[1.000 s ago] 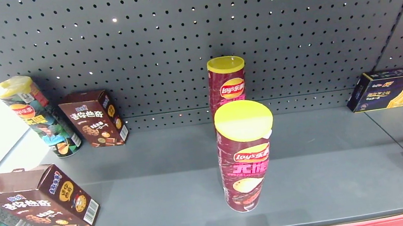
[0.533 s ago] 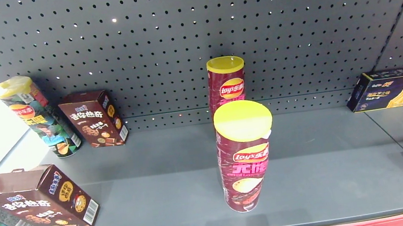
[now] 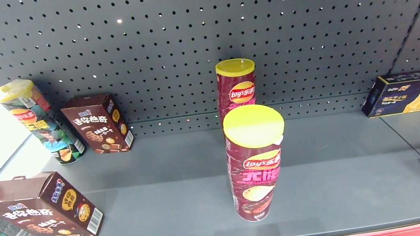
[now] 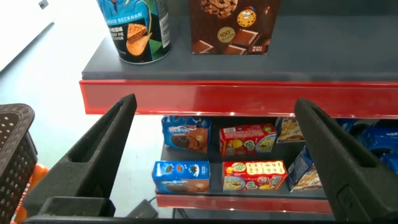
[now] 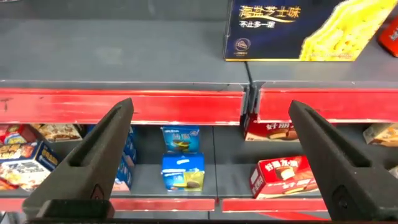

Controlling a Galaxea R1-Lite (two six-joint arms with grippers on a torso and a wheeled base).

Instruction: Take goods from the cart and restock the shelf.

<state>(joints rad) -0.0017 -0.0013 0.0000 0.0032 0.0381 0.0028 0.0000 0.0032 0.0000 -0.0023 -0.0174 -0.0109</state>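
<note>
- Left gripper (image 4: 214, 102) is seen with its fingers spread wide and nothing between them, facing the red front lip (image 4: 236, 98) of the shelf; the right gripper (image 5: 209, 104) is likewise spread and empty, further along the same lip
- Two maroon chip cans are stood upright in the middle of the shelf (image 3: 164, 205): the front can (image 3: 254, 165) near the edge and the rear can (image 3: 235, 84) straight behind it by the pegboard (image 3: 183, 36); whether they touch cannot be told
- A dark mesh basket (image 4: 13, 155), judged to be part of the cart, is seen low on the left arm's side
- With both grippers empty, the step in hand is judged to be a return to the cart for another item
- For a sound pick, the item should be taken around its body at mid-height, with the jaws squared to it, so that it is carried upright
- For placing, bare shelf beside the can row is best chosen, well apart from the brown cookie box (image 3: 49, 208) at the left front, and the item should be set flat before release so that the tall front can is not knocked
</note>
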